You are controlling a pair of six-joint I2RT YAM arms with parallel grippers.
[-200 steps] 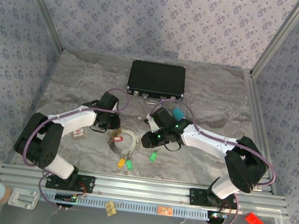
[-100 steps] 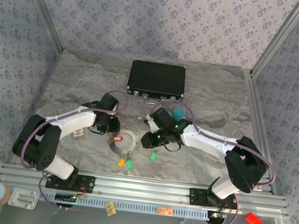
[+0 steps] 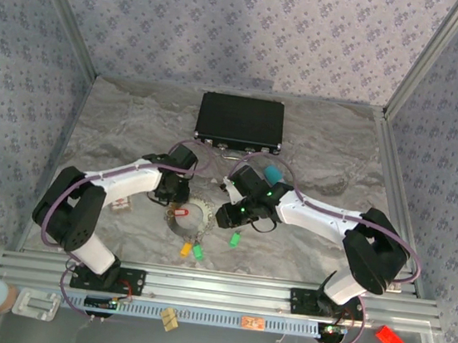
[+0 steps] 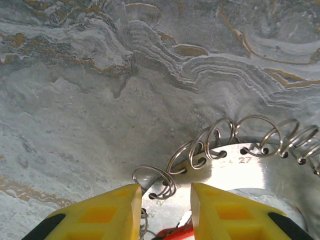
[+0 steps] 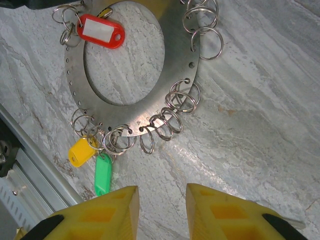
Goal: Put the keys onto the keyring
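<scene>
The keyring [image 3: 201, 212] is a flat silvery metal loop hung with small split rings, lying mid-table between the arms. A red key [image 3: 178, 212] rests on its left side; a yellow key [image 3: 187, 249] and a green key [image 3: 199, 251] hang at its near edge. Another green key [image 3: 236, 239] lies loose to the right. My left gripper [image 3: 176, 199] stands over the loop's left edge, open, with the keyring [image 4: 250, 170] and a sliver of red key [image 4: 181, 233] below its jaws. My right gripper [image 5: 162, 200] is open over bare table, beside the keyring [image 5: 177, 70], red key [image 5: 102, 31], yellow key [image 5: 81, 151] and green key [image 5: 102, 173].
A black case [image 3: 240, 123] lies at the back centre. A teal cylinder [image 3: 272, 173] sits behind the right wrist. A red block [image 3: 389, 338] rests beyond the front rail at right, and a small card [image 3: 120, 203] lies just in front of the left forearm.
The left arm has swung right, closer over the loop's left edge, and its jaws have widened. The right arm and the keys have stayed put.
</scene>
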